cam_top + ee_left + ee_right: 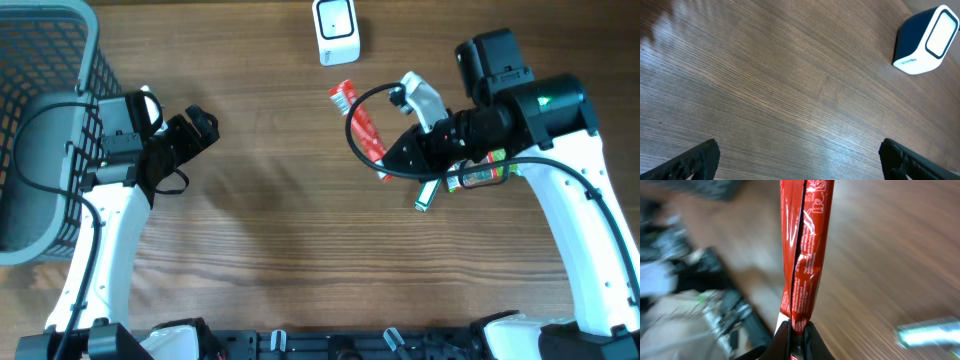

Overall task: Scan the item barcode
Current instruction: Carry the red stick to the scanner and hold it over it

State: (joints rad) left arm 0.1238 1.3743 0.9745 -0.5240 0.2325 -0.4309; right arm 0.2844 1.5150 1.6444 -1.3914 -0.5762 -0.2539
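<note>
**Q:** From overhead, what have your two arms got?

**A:** My right gripper (388, 165) is clamped on the lower end of the red packet (364, 125). The packet slants up and to the left from there, over the table (280, 230). The scanner (336, 30) stands near the far edge, a little apart from the packet's top end. My left gripper (197, 128) is spread wide with nothing in it, near the grey basket (50, 60). A striped wrapper (480, 178) and a pale stick (425, 197) lie under my right arm.

**Q:** And the left wrist camera?

**A:** My fingertips (695, 162) sit far apart in the bottom corners, with only bare wood between them. The scanner (925, 40) is at the upper right, with its pale window facing my way.

**Q:** The right wrist?

**A:** The red packet (805, 245) rises straight up from my pinched fingers (780, 347). It is creased, and its print is too blurred to read. A pale green object (927, 332) on the wood at the right is also a blur.
</note>
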